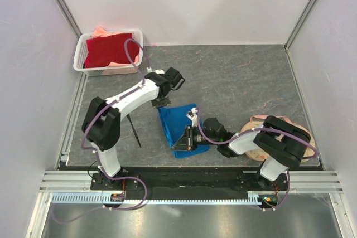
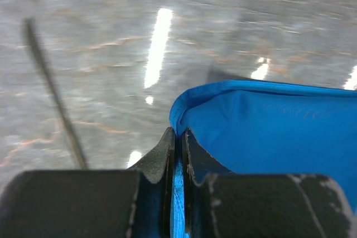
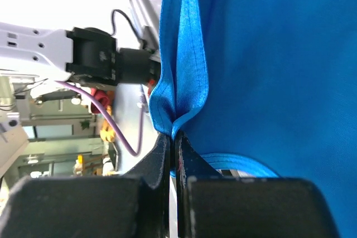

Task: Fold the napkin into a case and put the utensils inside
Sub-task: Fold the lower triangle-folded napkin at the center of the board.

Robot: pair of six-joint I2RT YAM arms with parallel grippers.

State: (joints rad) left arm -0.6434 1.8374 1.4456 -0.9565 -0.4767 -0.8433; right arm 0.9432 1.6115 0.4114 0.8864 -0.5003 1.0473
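While napkin [image 1: 179, 126] is held near table [image 1: 240, 76] centre, between both arms, far corner is pinched by left pincer [image 2: 178, 137], jaws pressed together on blue hem (cloth sliver is seen between them). Near folded edge is clamped by right pincer [image 3: 173, 140], jaws closed on doubled cloth. Black utensil [image 1: 134, 132] is seen lying on table left of napkin, apart from it. Dark red cloth [image 1: 109, 49] is seen in white basket [image 1: 81, 55], far-left corner.
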